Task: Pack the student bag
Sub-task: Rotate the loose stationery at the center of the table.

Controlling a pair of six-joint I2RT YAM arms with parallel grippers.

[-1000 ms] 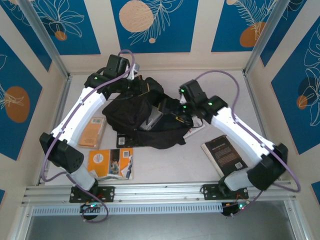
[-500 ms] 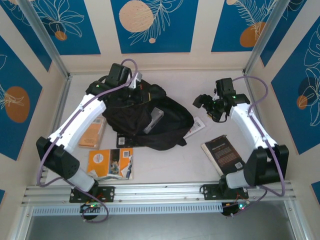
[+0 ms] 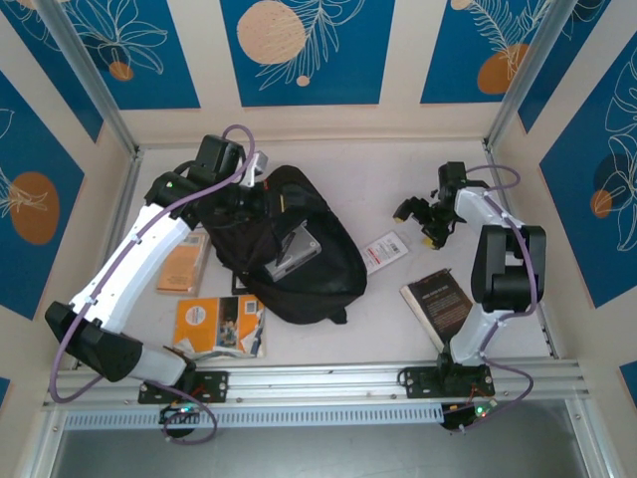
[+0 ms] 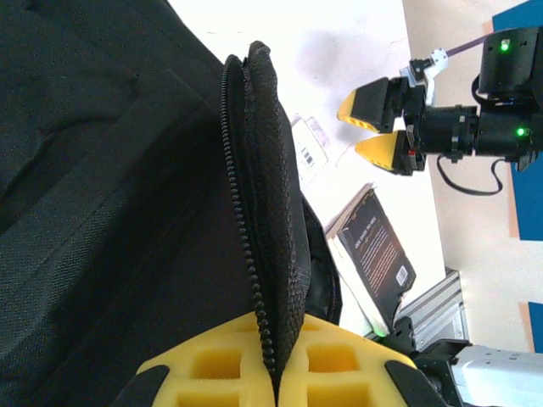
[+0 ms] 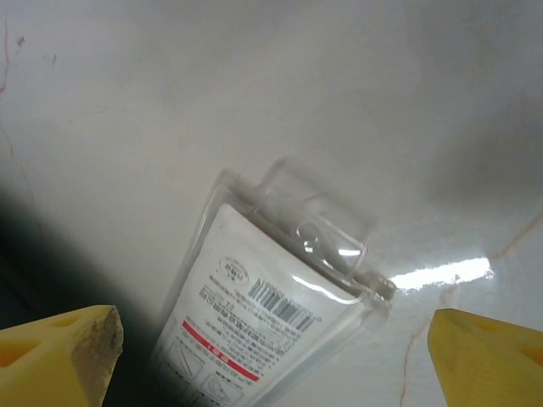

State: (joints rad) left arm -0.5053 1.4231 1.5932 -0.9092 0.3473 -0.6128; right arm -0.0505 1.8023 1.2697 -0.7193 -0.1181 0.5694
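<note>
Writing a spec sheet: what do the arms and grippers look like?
The left arm and right arm have white links, black joints and a trailing purple cable. The left gripper and right gripper have blocky yellow fingers.

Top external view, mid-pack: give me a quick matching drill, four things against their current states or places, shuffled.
1. left gripper
2. right gripper
3. dark paperback book
4. clear plastic blister pack with white card

A. open
B. lying at the front right
C. shut on the zipper edge of the large black fabric backpack
D. lying just right of the backpack

Pairs: 1-C, 2-A, 3-B, 4-D
</note>
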